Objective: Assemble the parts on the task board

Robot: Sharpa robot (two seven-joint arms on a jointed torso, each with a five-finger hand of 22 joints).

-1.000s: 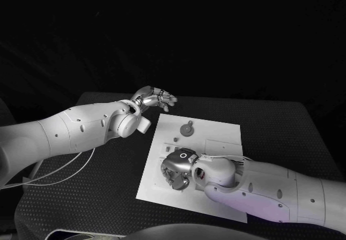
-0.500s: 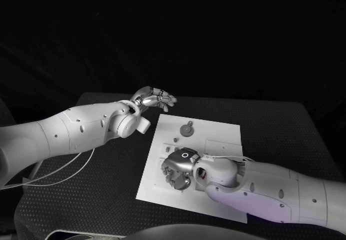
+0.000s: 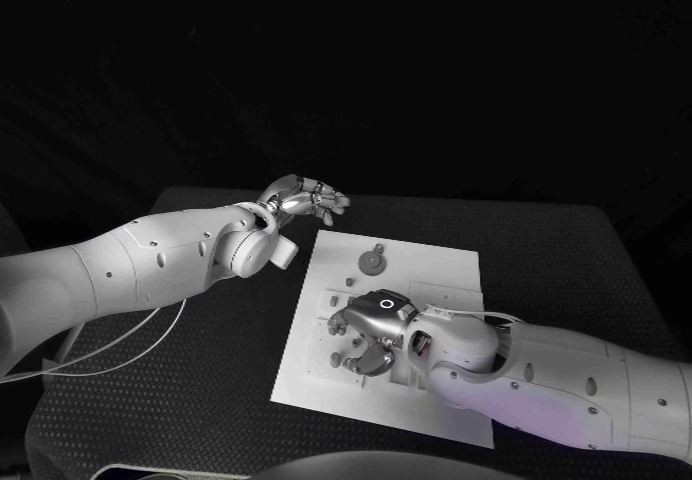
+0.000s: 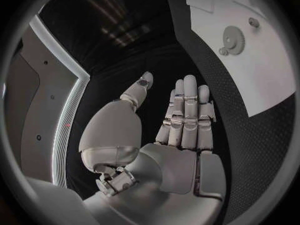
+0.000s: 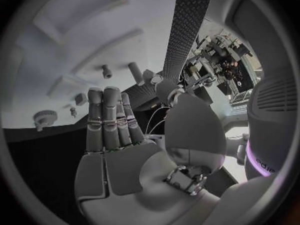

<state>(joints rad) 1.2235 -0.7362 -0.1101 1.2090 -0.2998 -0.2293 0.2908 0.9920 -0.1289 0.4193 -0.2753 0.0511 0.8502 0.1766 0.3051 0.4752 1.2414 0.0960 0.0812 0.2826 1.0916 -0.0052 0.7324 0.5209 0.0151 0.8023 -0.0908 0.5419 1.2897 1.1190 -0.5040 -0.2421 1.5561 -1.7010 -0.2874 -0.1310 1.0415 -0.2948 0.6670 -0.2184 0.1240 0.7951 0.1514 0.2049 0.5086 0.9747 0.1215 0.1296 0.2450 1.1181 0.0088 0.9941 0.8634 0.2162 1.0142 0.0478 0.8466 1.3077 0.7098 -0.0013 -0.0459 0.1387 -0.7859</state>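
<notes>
Your board (image 3: 433, 275) is a white rectangular plate sitting tilted in the middle of the dark textured worktop (image 3: 577, 260), long side running roughly from 1 o'clock down to 7 o'clock in the head view. Up near its 12 o'clock end there's a round gear (image 3: 374, 260) with a small knob beside it; the left wrist view shows its toothed rim (image 4: 233, 36) pretty clearly. Around the middle of the board you've got a few small pegs (image 3: 335, 298) standing up, plus a faint raised rectangular outline toward 3 o'clock.

Your right hand (image 3: 372, 330) is over the middle of the board, palm down, fingers curled toward the surface at about 7 o'clock from the gear. In the right wrist view the fingers (image 5: 106, 120) are straight and pressed side by side, thumb apart, nothing held. Can't tell if the fingertips actually touch the board.

Your left hand (image 3: 306, 197) hovers off the board, past its 11 o'clock corner, above the worktop edge. Its fingers (image 4: 187, 110) are straight and close together, thumb splayed out, holding nothing.
</notes>
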